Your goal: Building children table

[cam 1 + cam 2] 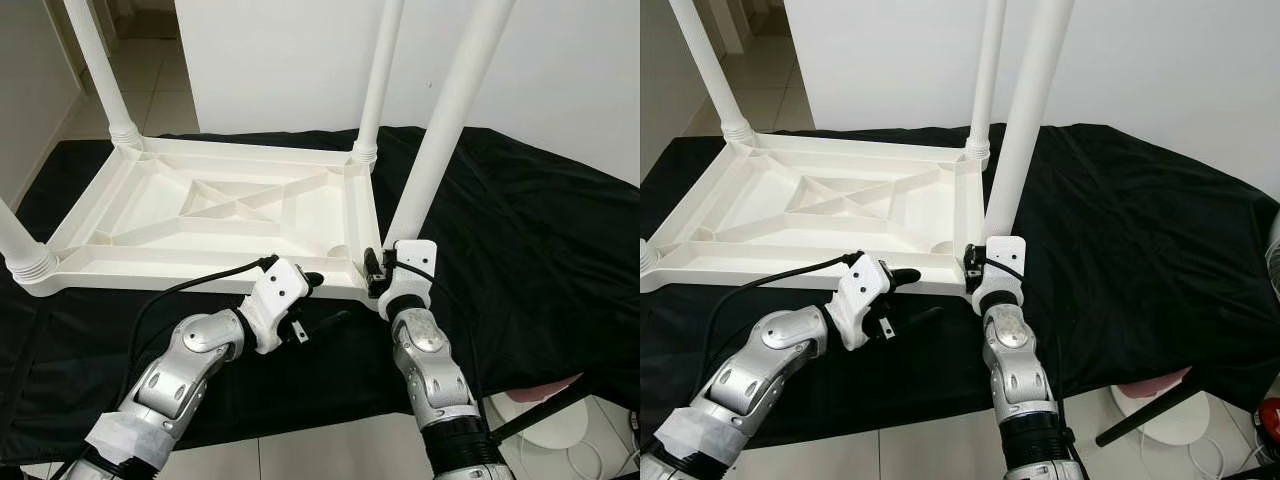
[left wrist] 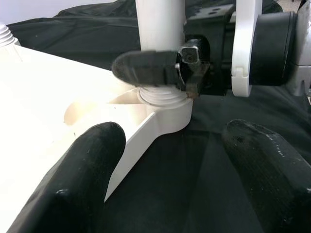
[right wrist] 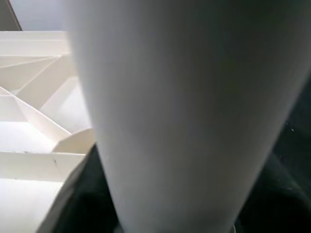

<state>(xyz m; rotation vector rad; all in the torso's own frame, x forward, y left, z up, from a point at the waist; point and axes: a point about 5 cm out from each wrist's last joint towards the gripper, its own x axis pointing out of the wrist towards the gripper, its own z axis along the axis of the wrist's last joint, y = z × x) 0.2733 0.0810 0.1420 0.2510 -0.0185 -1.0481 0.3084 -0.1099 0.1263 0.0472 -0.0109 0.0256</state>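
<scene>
White plastic children table (image 1: 215,215) lies upside down on black cloth (image 1: 520,240), underside up so legs can go into corner sockets. Three legs stand in far and left corners. Fourth leg (image 1: 445,120) stands in near right socket, tilted slightly. Right gripper (image 1: 385,268) clamped round leg base just above socket, probably to twist or seat it; forearm reaches nearly level behind it. Left gripper (image 1: 312,283) fingers spread, holding nothing, beside table's near edge, pointing toward that corner; elbow bent, forearm angled in from left.
</scene>
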